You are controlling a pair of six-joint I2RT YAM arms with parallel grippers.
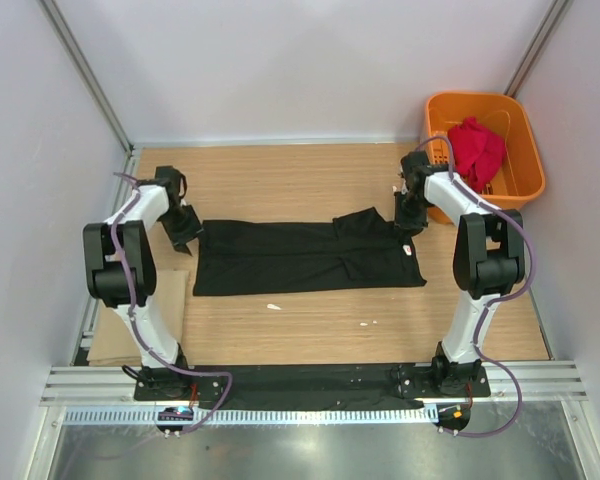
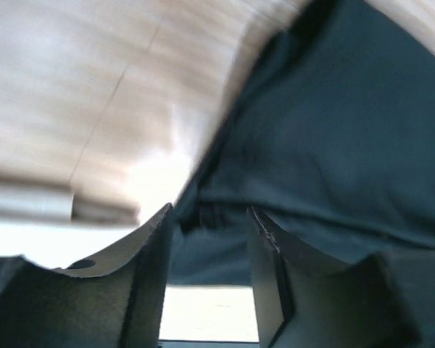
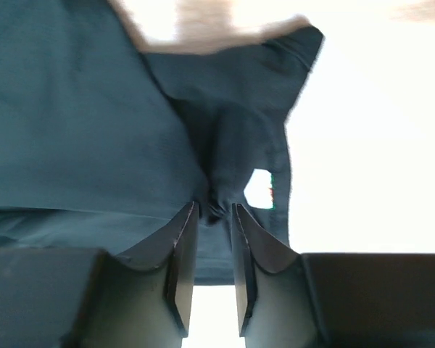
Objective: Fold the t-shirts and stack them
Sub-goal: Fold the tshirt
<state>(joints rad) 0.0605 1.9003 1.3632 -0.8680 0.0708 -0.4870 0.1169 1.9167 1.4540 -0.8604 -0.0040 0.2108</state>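
Arm bases sit nearest, on the side of the black shirt (image 1: 300,258) closest to the camera, and from there each arm reaches to one end of it. On the table (image 1: 280,175) the shirt lies flat as a wide band, its long axis running left to right, so it sits squarely between the two grippers. Beyond its right end stands the basket (image 1: 528,150), with the red shirt (image 1: 475,150) heaped inside, well apart from the black one. The left gripper (image 1: 185,230) is at the shirt's left edge and the right gripper (image 1: 408,215) at its rumpled right end, where a flap is turned up. Each arm is therefore nearest its own end, and I judge that any further fold will turn on bringing those ends together along that axis. The right arm is nearer the red shirt. Only the top view gives this layout and the basket, but it hides the jaws. From the left wrist, though blurred, the left gripper (image 2: 210,212) is plainly spread, with nothing between its fingers and the cloth edge just ahead. From the right wrist, the right gripper (image 3: 214,207) is parted narrowly, with a ridge of cloth at its tips that looks loose rather than clamped and a pale label (image 3: 259,190) just beside it.
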